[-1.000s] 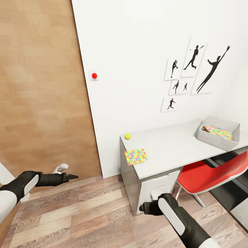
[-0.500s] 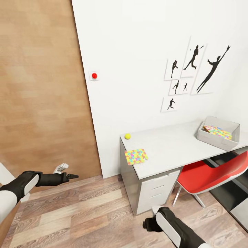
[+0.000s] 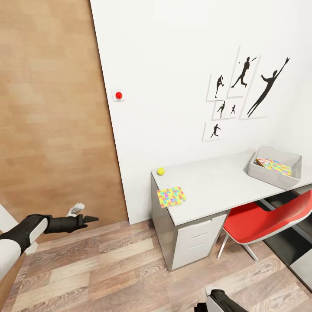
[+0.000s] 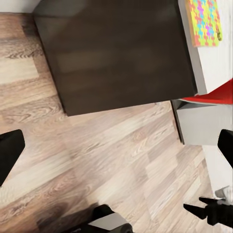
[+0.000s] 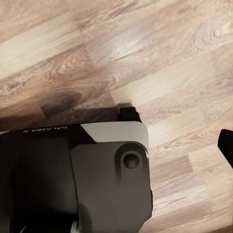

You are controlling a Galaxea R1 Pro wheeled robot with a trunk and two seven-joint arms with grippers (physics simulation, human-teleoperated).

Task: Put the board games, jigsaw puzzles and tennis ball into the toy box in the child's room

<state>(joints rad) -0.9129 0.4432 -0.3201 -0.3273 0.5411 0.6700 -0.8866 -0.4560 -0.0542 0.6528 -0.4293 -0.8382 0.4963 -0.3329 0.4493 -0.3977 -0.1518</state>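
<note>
Jigsaw puzzle (image 3: 171,196) on table (image 3: 216,184), left claw (image 3: 89,219) outstretched.

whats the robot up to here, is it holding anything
Nothing is being handled right now. The robot stands on the wood floor near the table, with its left gripper held out over the floor, holding nothing. One jigsaw puzzle and the tennis ball lie on the table near its end. The toy box at the far end already holds colourful flat items, one of them puzzle-patterned. The right gripper's state cannot be told.
</note>
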